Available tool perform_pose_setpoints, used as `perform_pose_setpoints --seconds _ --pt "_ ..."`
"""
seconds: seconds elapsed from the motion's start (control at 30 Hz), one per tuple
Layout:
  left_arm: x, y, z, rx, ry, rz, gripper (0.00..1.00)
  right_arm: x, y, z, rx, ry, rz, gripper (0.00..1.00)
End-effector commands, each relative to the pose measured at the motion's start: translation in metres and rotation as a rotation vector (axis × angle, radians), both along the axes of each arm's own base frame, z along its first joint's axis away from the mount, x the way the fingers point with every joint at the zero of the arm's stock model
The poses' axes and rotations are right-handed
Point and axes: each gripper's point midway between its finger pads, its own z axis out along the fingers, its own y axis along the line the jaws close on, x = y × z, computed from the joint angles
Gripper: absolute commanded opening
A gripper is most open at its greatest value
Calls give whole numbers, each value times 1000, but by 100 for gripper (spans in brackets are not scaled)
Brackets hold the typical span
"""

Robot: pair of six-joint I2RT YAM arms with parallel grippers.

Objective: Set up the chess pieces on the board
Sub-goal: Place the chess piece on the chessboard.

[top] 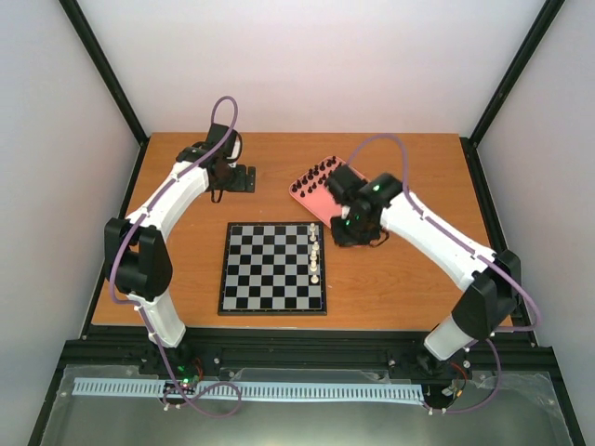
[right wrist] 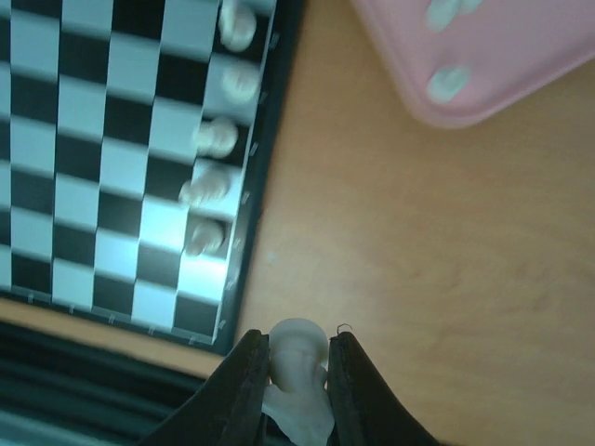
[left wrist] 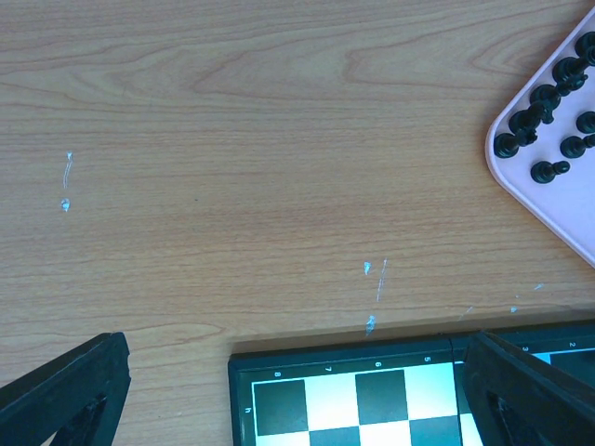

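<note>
Pale wooden tabletop (top: 409,279) carries the black-and-silver checked chessboard (top: 270,269), with a row of cream-white chess figurines (top: 315,251) along its right edge. The right gripper (right wrist: 297,372) is clamped on another small cream-white figurine (right wrist: 297,358), over bare wood between board and pink plastic tray (top: 307,190). It is probably light, rigid and slick, so a hold just below the head suits it. The left gripper (left wrist: 297,372) stands apart.

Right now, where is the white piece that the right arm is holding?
Right wrist view: the white piece sits between the right fingers, over bare table just off the board's right edge.
</note>
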Motion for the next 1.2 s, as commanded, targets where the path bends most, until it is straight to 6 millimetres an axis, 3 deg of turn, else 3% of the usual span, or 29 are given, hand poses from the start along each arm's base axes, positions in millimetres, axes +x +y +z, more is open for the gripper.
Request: perform_pose_setpoints --seconds 0.0,0.17,0.3,0.6,0.73,1.17 --pt "4 0 24 5 -61 -16 100 -56 20 -28 2 126 -48 16" --pt "5 -1 21 3 -63 -20 100 -87 55 -54 16 150 -19 16" --pt "6 -4 19 -10 -62 -26 100 -93 68 -67 -27 135 -4 16" --pt "1 -4 14 -27 -66 -27 100 -89 69 -94 -48 126 -72 15" --pt "0 -8 18 -52 -73 -32 100 -85 78 -105 -39 133 -77 15" --pt "-5 -8 17 -60 -71 -32 100 -85 78 -122 -48 131 -78 15"
